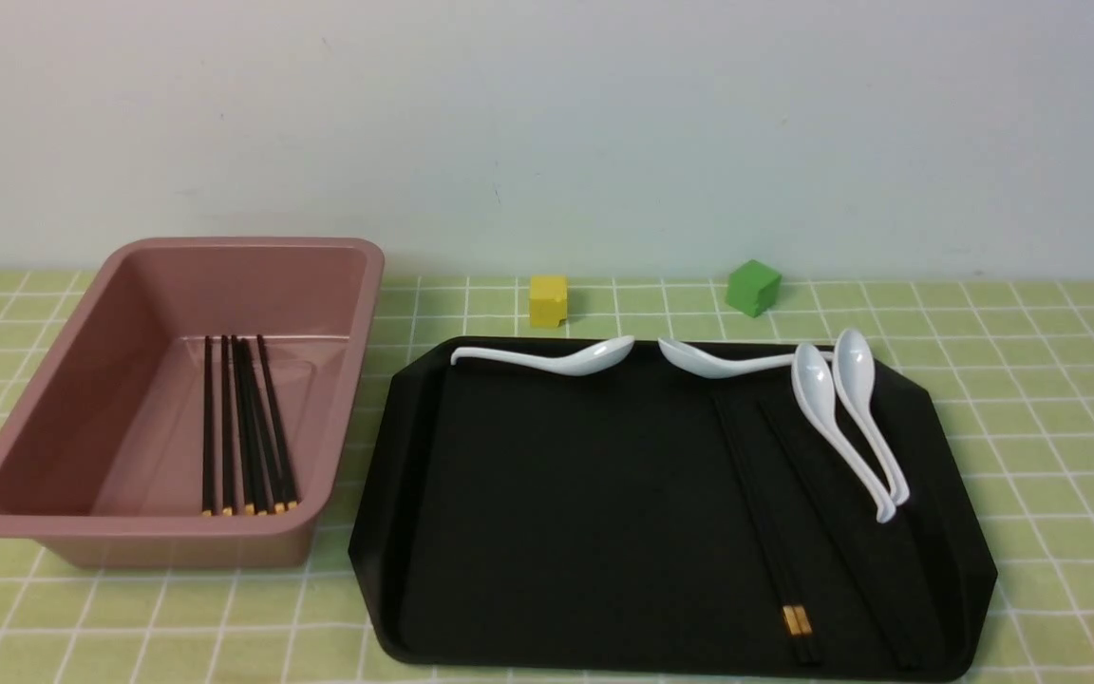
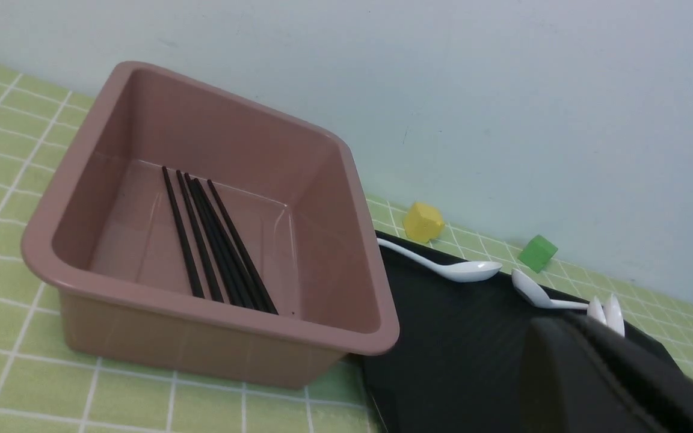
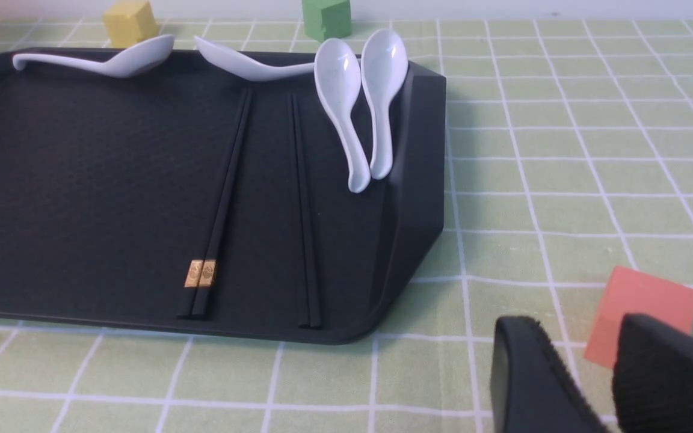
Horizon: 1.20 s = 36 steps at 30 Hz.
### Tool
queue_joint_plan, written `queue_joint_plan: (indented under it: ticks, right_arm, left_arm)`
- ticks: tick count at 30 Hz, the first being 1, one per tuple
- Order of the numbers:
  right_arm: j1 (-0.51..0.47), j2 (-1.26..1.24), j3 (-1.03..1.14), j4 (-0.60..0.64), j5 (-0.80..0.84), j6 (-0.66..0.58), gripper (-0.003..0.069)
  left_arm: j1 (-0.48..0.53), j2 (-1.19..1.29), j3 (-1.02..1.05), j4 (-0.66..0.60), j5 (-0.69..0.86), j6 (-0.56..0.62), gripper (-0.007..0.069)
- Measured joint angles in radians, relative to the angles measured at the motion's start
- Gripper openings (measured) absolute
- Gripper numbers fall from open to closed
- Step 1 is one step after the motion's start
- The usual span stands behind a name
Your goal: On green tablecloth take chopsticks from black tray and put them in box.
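Observation:
On the green tablecloth [image 1: 1031, 380] the black tray [image 1: 556, 494] holds two pairs of chopsticks at its right side: one pair with gold bands [image 1: 765, 522] and one beside it [image 1: 841, 532]. They also show in the right wrist view [image 3: 220, 198] [image 3: 303, 204]. The pink box [image 1: 253, 245] stands left of the tray with several chopsticks [image 1: 243, 427] lying inside, also seen in the left wrist view [image 2: 220, 246]. My left gripper [image 2: 569, 328] is shut and empty, in front of the tray and box. My right gripper [image 3: 587, 337] is open and empty, over the cloth off the tray's near right corner. Neither gripper shows in the front view.
Several white soup spoons [image 1: 841, 418] lie along the tray's back edge and right side. A yellow cube [image 1: 548, 300] and a green cube [image 1: 753, 287] sit behind the tray. An orange cube [image 3: 641, 313] sits on the cloth by my right gripper. A pale wall bounds the back.

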Motion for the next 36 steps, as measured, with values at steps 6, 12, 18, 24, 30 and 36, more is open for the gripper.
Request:
queue_joint_plan:
  ticks: [6,12,18,24,30,36]
  right_arm:
    - [0.0,0.0,0.0,0.0,0.0,0.0,0.024]
    - [0.0,0.0,0.0,0.0,0.0,0.0,0.024]
    - [0.0,0.0,0.0,0.0,0.0,0.0,0.024]
    - [0.0,0.0,0.0,0.0,0.0,0.0,0.024]
    - [0.0,0.0,0.0,0.001,0.0,0.0,0.024]
    - [0.0,0.0,0.0,0.001,0.0,0.0,0.024]
  left_arm:
    - [0.0,0.0,0.0,0.0,0.001,0.0,-0.0013]
    - [0.0,-0.014,0.06,0.016,-0.003,0.0,-0.0013]
    - [0.0,-0.032,0.204,0.093,-0.005,0.0,-0.0013]
    - [0.0,-0.032,0.286,0.114,-0.017,0.0,-0.0012]
    - [0.0,-0.032,0.287,0.143,-0.024,0.0,-0.0011]
    - [0.0,-0.032,0.287,0.147,-0.024,0.0,-0.0006]
